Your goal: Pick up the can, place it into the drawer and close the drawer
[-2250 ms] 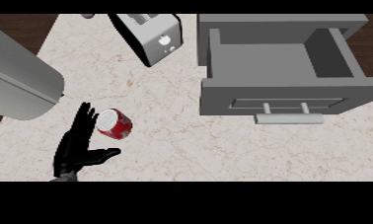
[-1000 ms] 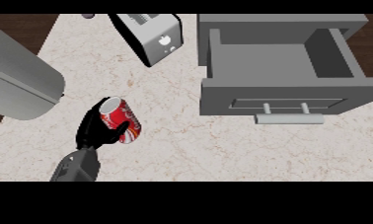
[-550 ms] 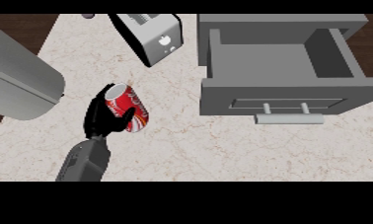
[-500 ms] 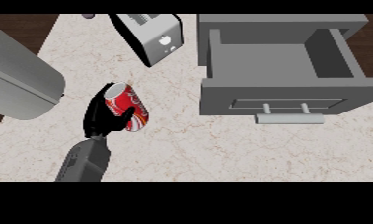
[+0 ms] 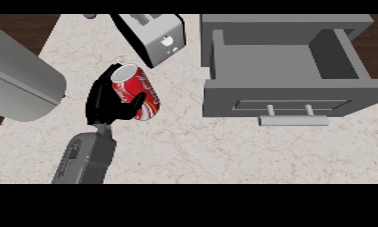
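One hand (image 5: 103,105) seen, lower left of frame, fingers wrapped round can (image 5: 137,92). Can to be carried right, kept upright, lowered inside open drawer (image 5: 284,102), walls cleared.

Red can (image 5: 137,92) tilted, left of the open grey drawer (image 5: 284,68).

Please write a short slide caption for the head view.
Left hand holds red cylindrical can left of open grey drawer.
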Robot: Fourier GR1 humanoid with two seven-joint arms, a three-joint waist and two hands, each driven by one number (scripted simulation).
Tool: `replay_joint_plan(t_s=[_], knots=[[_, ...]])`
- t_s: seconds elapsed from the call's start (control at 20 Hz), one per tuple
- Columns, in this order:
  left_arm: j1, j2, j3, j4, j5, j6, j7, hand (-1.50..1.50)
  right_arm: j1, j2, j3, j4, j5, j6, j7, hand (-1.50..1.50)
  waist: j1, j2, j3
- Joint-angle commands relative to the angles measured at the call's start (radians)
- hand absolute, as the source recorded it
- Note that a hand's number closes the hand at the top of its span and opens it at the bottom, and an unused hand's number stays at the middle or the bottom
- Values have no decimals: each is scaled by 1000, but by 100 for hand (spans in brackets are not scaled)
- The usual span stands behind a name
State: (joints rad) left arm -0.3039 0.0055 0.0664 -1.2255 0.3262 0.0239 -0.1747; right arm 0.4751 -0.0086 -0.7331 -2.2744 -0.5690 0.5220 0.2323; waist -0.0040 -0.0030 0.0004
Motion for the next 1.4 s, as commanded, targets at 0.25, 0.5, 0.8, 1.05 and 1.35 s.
replay_joint_plan(t_s=[0.25,0.5,0.8,1.05,1.35], knots=[[-174,1,-46,-183,-51,178,255,150,17,8,12,-26,-5,-24,13,-150,-5,1,0],[-240,-5,-79,-197,-93,238,308,150,3,-1,-1,42,3,6,-35,-150,-5,2,0],[-318,-5,-168,-213,-121,354,340,150,22,8,36,-22,5,-30,0,-150,-8,1,0],[-484,-5,-146,-109,-109,398,395,150,30,8,78,8,40,-47,-56,-150,-11,2,0],[-622,-5,-158,69,-48,435,341,150,-36,3,58,-9,34,-42,18,-150,-14,5,0]])
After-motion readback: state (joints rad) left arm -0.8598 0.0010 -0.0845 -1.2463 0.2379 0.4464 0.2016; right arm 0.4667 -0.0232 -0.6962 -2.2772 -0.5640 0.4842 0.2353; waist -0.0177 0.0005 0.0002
